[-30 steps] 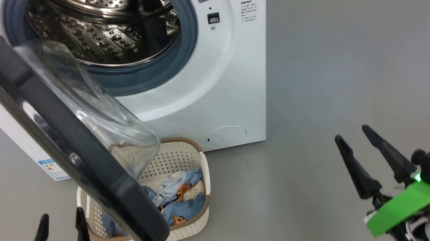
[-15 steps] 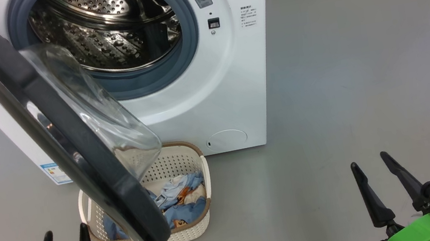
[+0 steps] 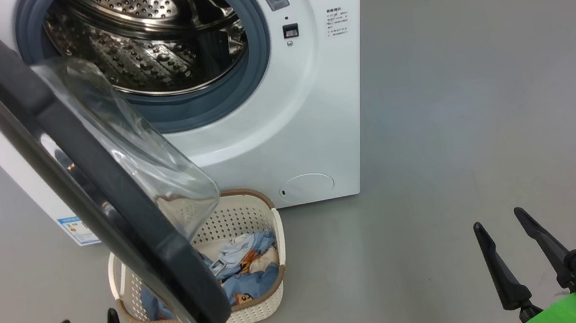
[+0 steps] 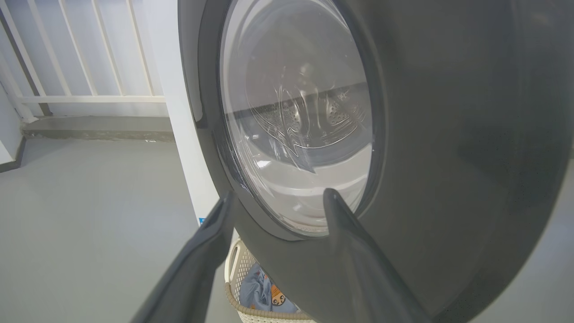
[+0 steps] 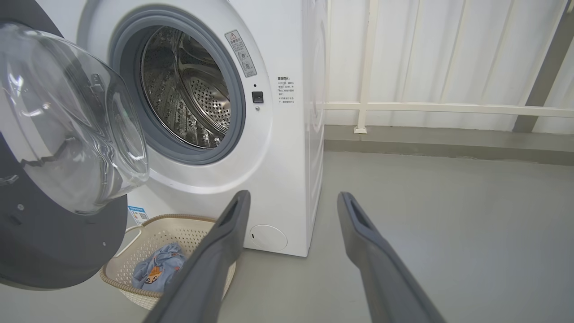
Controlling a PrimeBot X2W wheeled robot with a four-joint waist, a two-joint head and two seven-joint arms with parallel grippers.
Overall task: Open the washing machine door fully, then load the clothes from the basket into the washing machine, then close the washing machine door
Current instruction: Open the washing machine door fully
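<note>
L pincer (image 3: 88,317), R pincer (image 3: 497,218) agape, empty; door (image 3: 115,203) edge-on in head view, glass bulge toward drum (image 3: 148,45)

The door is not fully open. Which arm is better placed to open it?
Probably left: the left end effector, open, is near the door's free edge; the right end effector is far off.

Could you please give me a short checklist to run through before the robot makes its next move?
1. Door fully open: not ok, it stands only partway open.
2. Basket reachable from above: not ok, in the head view the door covers its left part.
3. Clothes in the basket: ok.
4. Drum free of obstructions: ok for the part that shows.
5. Left gripper open and empty: ok.
6. Right gripper open and empty: ok.
</note>
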